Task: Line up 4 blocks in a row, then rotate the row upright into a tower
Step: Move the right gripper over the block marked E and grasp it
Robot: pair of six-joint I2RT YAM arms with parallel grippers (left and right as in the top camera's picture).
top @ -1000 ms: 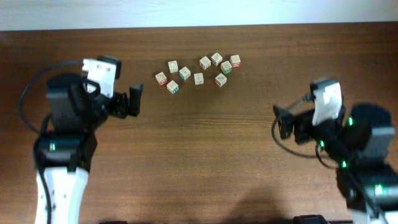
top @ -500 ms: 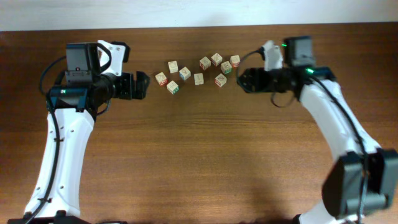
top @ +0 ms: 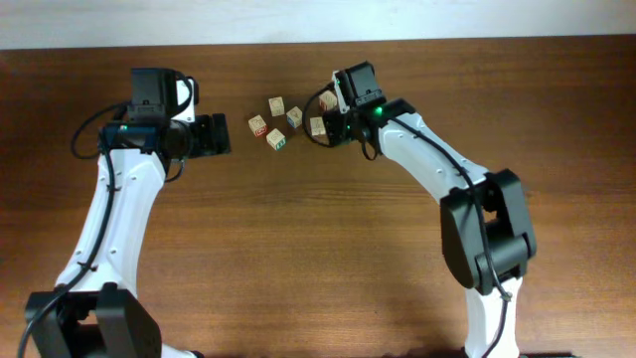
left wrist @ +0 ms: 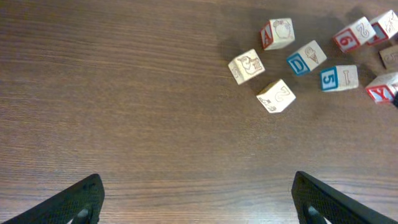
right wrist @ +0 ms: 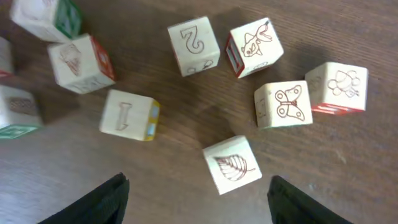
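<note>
Probably a robotics lab, though little beyond the dark wood-grain tabletop (top: 318, 268) shows: the white-and-black left arm (top: 109, 214) and right arm (top: 427, 159) reach over it toward scattered wooden letter cubes (top: 277, 140), with a pale strip (top: 318, 20) behind.

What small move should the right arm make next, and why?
Probably lower the right gripper onto the leaf block. Its open fingers hover empty with that cube roughly centred ahead of them, and the butterfly block sits apart, leaving room.

Blocks (top: 319, 126) partly beneath right arm (top: 427, 161)
</note>
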